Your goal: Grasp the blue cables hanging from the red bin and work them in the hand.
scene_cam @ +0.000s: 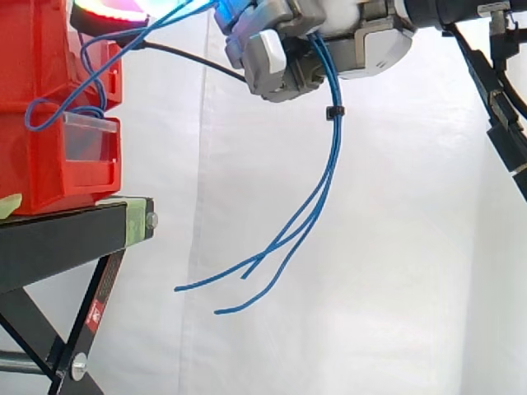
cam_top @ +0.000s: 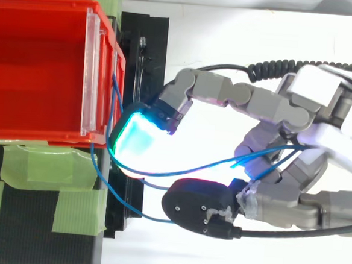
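1. White curtain (scene_cam: 247, 206) is hanging behind the work, and a red bin (scene_cam: 49, 164) is sitting at the end of a black stand (scene_cam: 58, 239) that is patched with green tape (cam_top: 35, 164).
2. The hand (scene_cam: 362, 41) is reaching in beside the bin's open front, level with its upper edge. Its fingers are curling round the blue cables (scene_cam: 334, 127) and clamping them against the palm.
3. One fingertip (cam_top: 136, 135) is glowing cyan just beside the bin's front corner, and the strands are running close by it and on between the curled fingers.
4. The cables are coming out over the bin's front edge, looping down across its front wall, then rising across the gap to the hand.
5. Below the fingers the thin strands are hanging free past the stand's end, gathered by a small black tie (scene_cam: 333, 112).
6. Under the tie they are spreading apart and curving back toward the stand, with their loose ends dangling in the air, apart from it.
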`<state>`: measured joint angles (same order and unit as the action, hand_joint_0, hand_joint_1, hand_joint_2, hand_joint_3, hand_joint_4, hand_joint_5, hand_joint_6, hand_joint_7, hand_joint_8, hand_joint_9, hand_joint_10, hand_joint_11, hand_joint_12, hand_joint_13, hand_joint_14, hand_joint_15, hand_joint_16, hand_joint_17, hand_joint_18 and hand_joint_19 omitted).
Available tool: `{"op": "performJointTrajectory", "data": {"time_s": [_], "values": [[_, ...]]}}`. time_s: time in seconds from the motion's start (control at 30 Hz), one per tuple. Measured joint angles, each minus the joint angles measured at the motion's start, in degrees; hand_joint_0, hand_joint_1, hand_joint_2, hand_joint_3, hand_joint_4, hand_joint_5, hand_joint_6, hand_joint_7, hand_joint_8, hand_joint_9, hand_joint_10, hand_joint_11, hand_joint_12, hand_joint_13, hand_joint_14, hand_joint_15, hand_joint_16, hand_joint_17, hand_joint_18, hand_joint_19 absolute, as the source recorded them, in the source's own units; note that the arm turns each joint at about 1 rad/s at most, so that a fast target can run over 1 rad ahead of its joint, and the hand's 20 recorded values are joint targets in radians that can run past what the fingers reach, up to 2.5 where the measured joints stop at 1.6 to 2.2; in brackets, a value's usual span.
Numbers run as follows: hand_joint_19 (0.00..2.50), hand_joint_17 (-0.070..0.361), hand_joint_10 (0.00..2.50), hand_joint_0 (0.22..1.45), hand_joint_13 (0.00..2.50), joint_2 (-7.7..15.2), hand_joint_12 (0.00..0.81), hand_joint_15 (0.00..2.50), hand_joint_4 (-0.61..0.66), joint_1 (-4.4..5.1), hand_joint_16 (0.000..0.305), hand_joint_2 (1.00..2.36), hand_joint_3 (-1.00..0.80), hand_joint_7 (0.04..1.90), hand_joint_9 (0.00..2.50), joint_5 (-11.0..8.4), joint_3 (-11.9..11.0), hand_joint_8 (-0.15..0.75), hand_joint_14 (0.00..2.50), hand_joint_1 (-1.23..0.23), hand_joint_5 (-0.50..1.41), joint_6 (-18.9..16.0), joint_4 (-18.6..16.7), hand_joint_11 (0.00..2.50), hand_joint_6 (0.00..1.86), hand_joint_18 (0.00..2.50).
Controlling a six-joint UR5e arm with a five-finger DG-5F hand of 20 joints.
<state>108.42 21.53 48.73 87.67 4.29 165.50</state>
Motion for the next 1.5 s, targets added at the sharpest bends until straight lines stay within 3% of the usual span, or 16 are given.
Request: {"op": "performJointTrajectory", "data": {"time_s": [0.27,0.6,1.0,1.5], "values": [[0.65,0.178,2.5,0.87,2.02,0.0,0.712,1.97,0.24,0.02,0.237,1.02,-0.36,1.32,1.78,0.21,0.0,0.535,2.5,-0.75,0.21,-2.5,0.0,2.5,0.11,2.5],[0.65,0.178,2.5,0.82,2.02,0.0,0.712,1.97,0.28,0.01,0.237,1.01,-0.74,1.35,1.78,0.23,0.0,0.535,2.5,-0.72,0.3,-2.6,0.0,2.5,0.12,2.5],[0.65,0.178,2.5,0.82,2.02,0.0,0.712,1.97,0.29,0.02,0.237,1.0,-0.9,1.34,1.78,0.23,0.0,0.535,2.5,-0.71,0.36,-2.4,-0.1,2.5,0.22,2.5],[0.65,0.178,2.5,0.88,2.02,0.0,0.712,1.97,0.26,0.08,0.237,1.01,-0.79,1.35,1.78,0.23,0.0,0.535,2.5,-0.72,0.41,-2.4,-0.1,2.5,0.32,2.5]]}}
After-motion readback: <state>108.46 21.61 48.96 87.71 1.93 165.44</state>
